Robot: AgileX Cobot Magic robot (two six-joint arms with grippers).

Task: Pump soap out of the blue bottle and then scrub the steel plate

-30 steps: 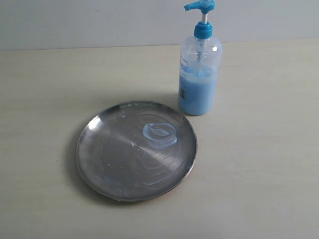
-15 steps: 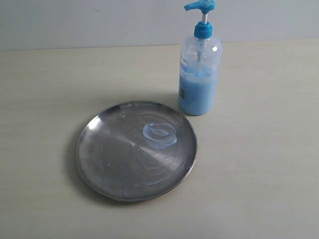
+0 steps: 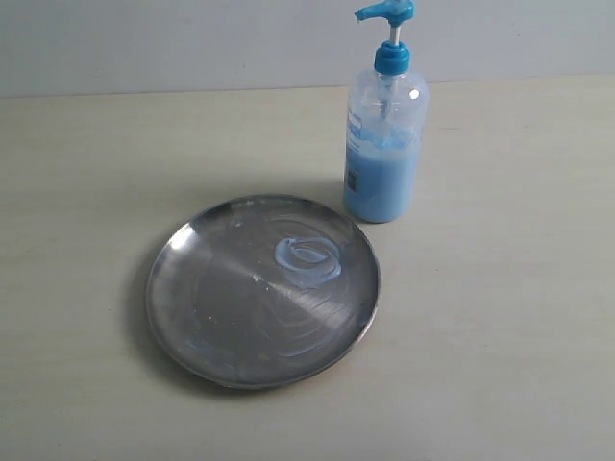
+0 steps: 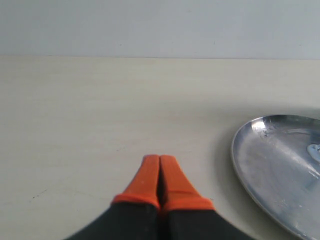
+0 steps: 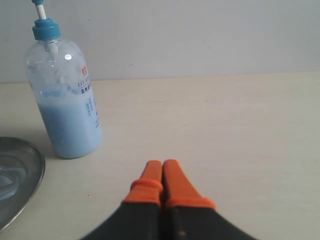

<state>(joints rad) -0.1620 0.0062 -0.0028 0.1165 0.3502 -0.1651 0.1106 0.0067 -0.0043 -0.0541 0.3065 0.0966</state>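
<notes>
Soap (image 3: 307, 261) lies as a pale blob on the steel plate (image 3: 207, 317), right of centre, so pumping looks done. Blue bottle (image 3: 382, 163) stands upright just beyond the plate's far-right rim. Left gripper (image 4: 159, 162) and right gripper (image 5: 162, 166) are pinched closed, empty, off the plate. Scrubbing not under way now.

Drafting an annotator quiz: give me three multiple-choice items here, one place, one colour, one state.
1. Where is the soap? A) on the steel plate B) beside it C) none visible
2. What colour is the blue bottle's pump head? A) white B) orange C) blue
3. How are the left gripper and right gripper? A) open B) shut, empty C) holding the bottle
Answers: 1 A, the blob sits on the plate; 2 C, bright blue; 3 B, orange fingers pressed together, nothing between.
</notes>
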